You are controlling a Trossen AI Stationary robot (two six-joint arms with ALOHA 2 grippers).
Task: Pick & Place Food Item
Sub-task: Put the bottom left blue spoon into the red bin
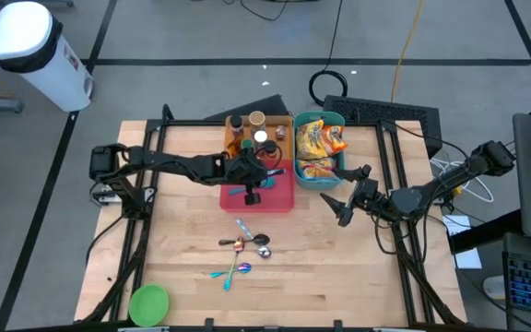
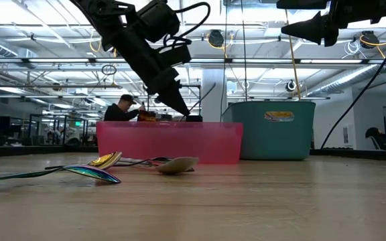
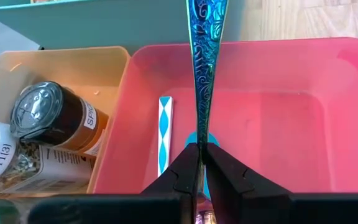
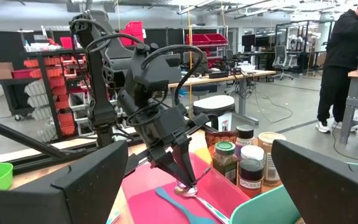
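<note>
My left gripper (image 1: pixel 250 184) hangs over the pink bin (image 1: pixel 284 205), shut on an iridescent blue-green utensil (image 3: pixel 202 56). A blue-and-white striped utensil (image 3: pixel 165 127) and a turquoise one (image 4: pixel 179 205) lie in that bin. Snack bags (image 1: pixel 319 140) fill the teal bin (image 1: pixel 342 152) beside it, with no gripper touching them. My right gripper (image 1: pixel 339 205) waits open in the air near the teal bin's near corner, with nothing between its fingers. My left gripper pinches the utensil's narrow stem (image 3: pixel 199 140) between its two fingers (image 3: pixel 229 171). The fingers slant down from the table's left, crossing the utensil at a steep angle. The patterned handle (image 3: pixel 205 25) runs on past the fingertips. A shiny end (image 4: pixel 188 190) sits low in the pink bin; whether it touches the floor I cannot tell.
A tan bin (image 1: pixel 279 120) of spice jars (image 3: pixel 51 118) stands behind the pink bin. Loose spoons (image 1: pixel 250 244) and coloured utensils (image 1: pixel 233 271) lie on the wood near the middle. A green bowl (image 1: pixel 148 302) sits at the near left corner. A person (image 2: pixel 120 108) stands beyond the table.
</note>
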